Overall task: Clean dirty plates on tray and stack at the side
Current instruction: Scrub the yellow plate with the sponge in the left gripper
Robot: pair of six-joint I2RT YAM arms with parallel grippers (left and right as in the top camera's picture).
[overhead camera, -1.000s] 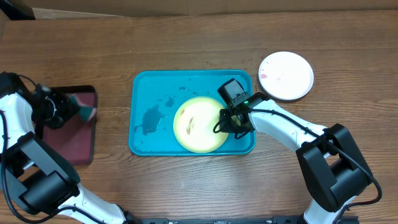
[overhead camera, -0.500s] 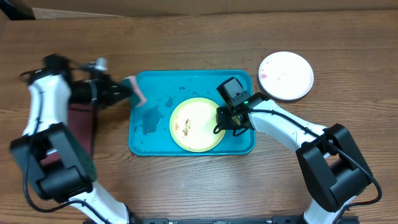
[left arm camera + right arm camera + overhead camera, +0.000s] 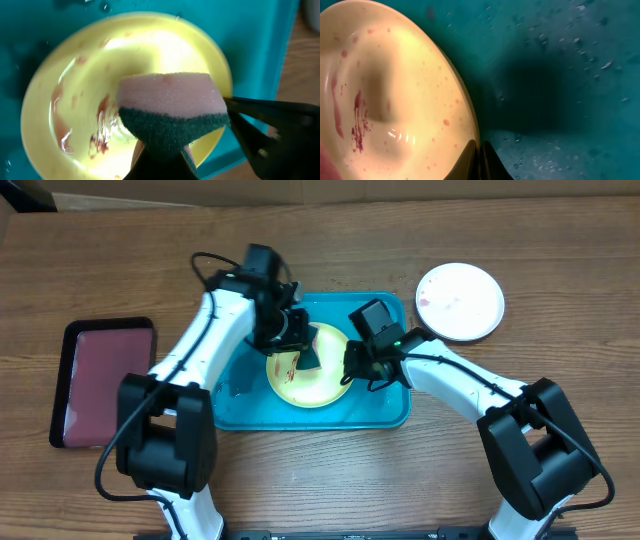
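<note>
"Holding anything, was the left tool [image 3: 300, 346]?"

"Yes. It was closed on a pink-and-green sponge [image 3: 170, 112], held over the smeared yellow-green plate [image 3: 300, 383]."

"And the right tool [image 3: 352, 370]?"

"Its fingers were pinched shut on that plate's right rim. The plate sat inside the turquoise tray [image 3: 235, 340]. A stained white plate [image 3: 460, 301] lay apart on the desk [image 3: 560, 260]."

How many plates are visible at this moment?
2: a yellow-green plate in the turquoise tray and a white plate on the table right of the tray. Another may be hidden under the first.
</note>
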